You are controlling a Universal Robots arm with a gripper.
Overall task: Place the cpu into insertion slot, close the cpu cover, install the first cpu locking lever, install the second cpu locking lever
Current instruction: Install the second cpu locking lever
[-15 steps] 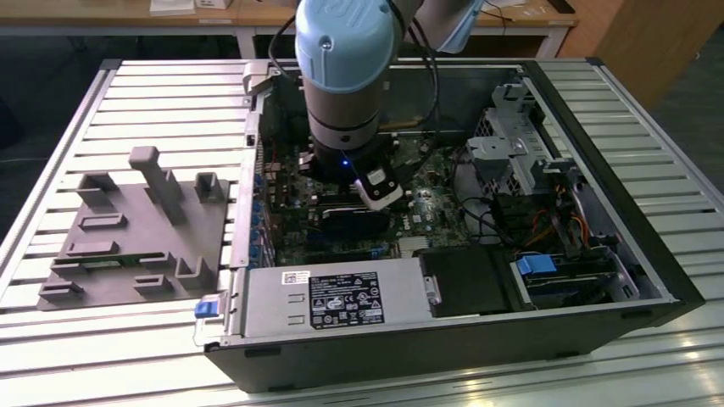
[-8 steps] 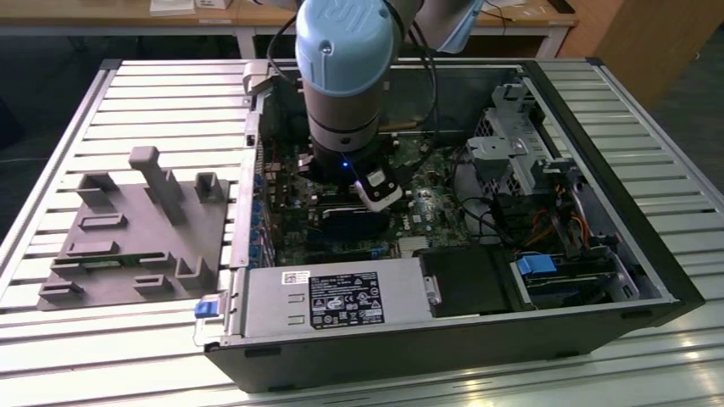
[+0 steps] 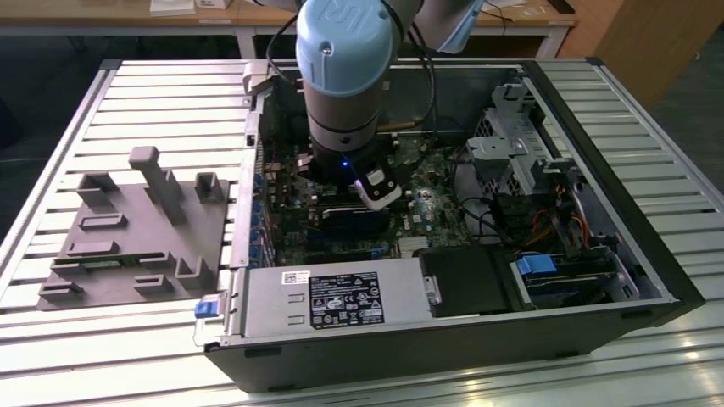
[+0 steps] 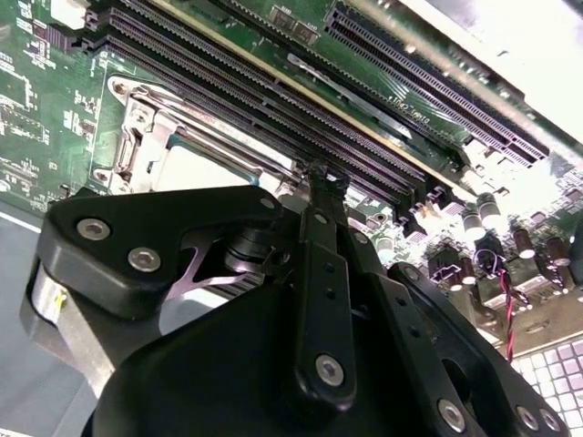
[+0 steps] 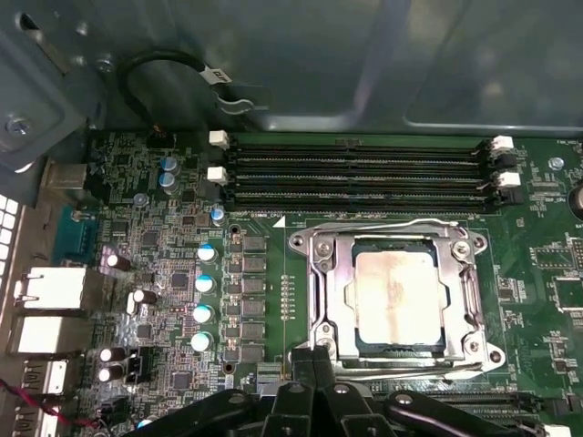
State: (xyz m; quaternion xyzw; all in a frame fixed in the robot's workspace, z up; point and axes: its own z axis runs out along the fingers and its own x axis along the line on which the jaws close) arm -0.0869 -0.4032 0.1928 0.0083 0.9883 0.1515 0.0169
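The first wrist view shows the flat square silver-topped cpu (image 5: 399, 293) lying in the black-rimmed insertion slot (image 5: 398, 344), with the thin silver metal cpu cover (image 5: 397, 238) closed flat around it, below the long black memory slots (image 5: 355, 173). The second wrist view shows the black gripper (image 4: 321, 173) with its fingers pressed together, gripping nothing, just beside that socket. In the exterior view, the grey-and-blue arm (image 3: 345, 76) stands upright, reaching down into the open computer case (image 3: 633, 254).

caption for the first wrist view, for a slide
Gripper poised at the edge of the insertion slot, where the cpu sits framed by the closed cpu cover on the green motherboard.
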